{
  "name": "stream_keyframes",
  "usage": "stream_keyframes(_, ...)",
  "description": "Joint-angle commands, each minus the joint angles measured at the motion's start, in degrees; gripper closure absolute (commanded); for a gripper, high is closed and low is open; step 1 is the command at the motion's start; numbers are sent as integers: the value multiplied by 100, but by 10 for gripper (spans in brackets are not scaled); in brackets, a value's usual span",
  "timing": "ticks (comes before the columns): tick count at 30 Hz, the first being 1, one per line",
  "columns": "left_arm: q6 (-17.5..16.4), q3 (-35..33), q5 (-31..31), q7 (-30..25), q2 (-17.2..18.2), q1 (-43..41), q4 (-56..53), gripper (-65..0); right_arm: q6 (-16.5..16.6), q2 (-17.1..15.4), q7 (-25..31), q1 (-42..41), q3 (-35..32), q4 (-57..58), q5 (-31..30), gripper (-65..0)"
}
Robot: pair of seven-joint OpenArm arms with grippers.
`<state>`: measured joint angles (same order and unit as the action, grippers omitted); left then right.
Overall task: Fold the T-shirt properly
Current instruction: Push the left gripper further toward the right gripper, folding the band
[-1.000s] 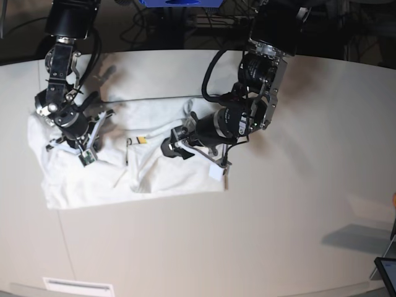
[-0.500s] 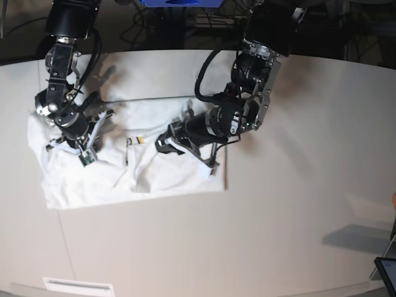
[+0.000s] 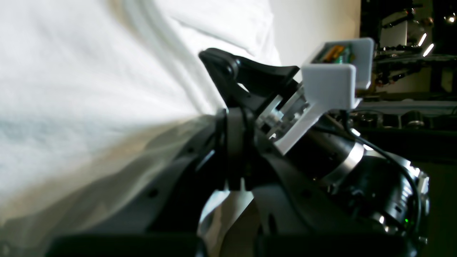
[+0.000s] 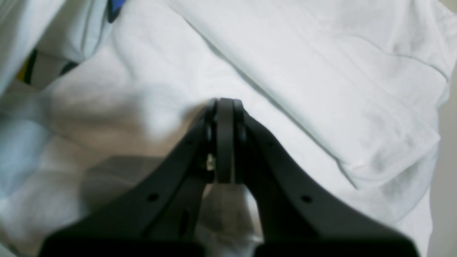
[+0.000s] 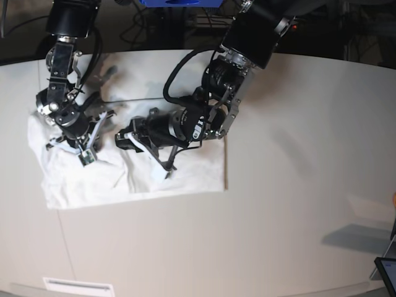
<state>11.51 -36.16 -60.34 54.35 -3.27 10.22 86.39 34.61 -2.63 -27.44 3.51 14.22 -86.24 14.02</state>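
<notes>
The white T-shirt (image 5: 192,173) lies crumpled on the left half of the table. My left gripper (image 5: 121,141) reaches across its middle. In the left wrist view, the left gripper (image 3: 231,117) is shut, and cloth creases of the T-shirt (image 3: 89,89) run into its tips. My right gripper (image 5: 62,143) sits on the shirt's left part. In the right wrist view, the right gripper (image 4: 225,104) is shut on a pinch of the T-shirt (image 4: 321,89). A bit of blue print (image 4: 115,7) shows at the top left.
The pale table (image 5: 297,185) stretches bare to the right of the shirt. The right arm's wrist with its white camera housing (image 3: 332,82) stands close ahead of the left gripper. A dark tablet corner (image 5: 387,272) pokes in at the lower right.
The left arm swept leftward over the shirt, from its right part to its middle, and its jaws closed. It now covers the small orange patch. The right arm stayed put.
</notes>
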Motion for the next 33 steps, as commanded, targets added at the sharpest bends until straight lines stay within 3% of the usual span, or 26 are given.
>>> stream_keyframes(1, -65, -28, -89, 38, -38, 73, 16, -2, 42, -14, -487, 67, -2, 48, 281, -16)
stream_keyframes(9, -65, -54, -81, 47, -3, 73, -46, -10, 25, -14, -487, 67, -2, 39, 281, -16)
stream_keyframes(11, -74, -54, -81, 117, -12, 73, -46, -66, 25, -14, -495, 67, -2, 39, 281, -16)
stream_keyframes(15, -83, -54, -81, 178, -47, 99, -10, -252, 25, -14, -495, 67, -2, 39, 281, -16)
stream_keyframes(18, -153, -168, -81, 152, -47, 196, -2, -297, 25, -14, -495, 67, -11, 48, 281, -16)
stream_keyframes(20, -513, -265, -81, 152, -47, 301, 69, -297, 25, -14, -495, 67, -11, 57, 281, -16)
stream_keyframes(27, -2377, -274, -89, 178, -47, 407, 447, -296, 25, -14, -495, 67, -11, 65, 281, -16)
stream_keyframes(33, -2456, 157, 60, 143, 120, 398, 394, -294, 25, -14, -495, 67, 16, 65, 281, -16)
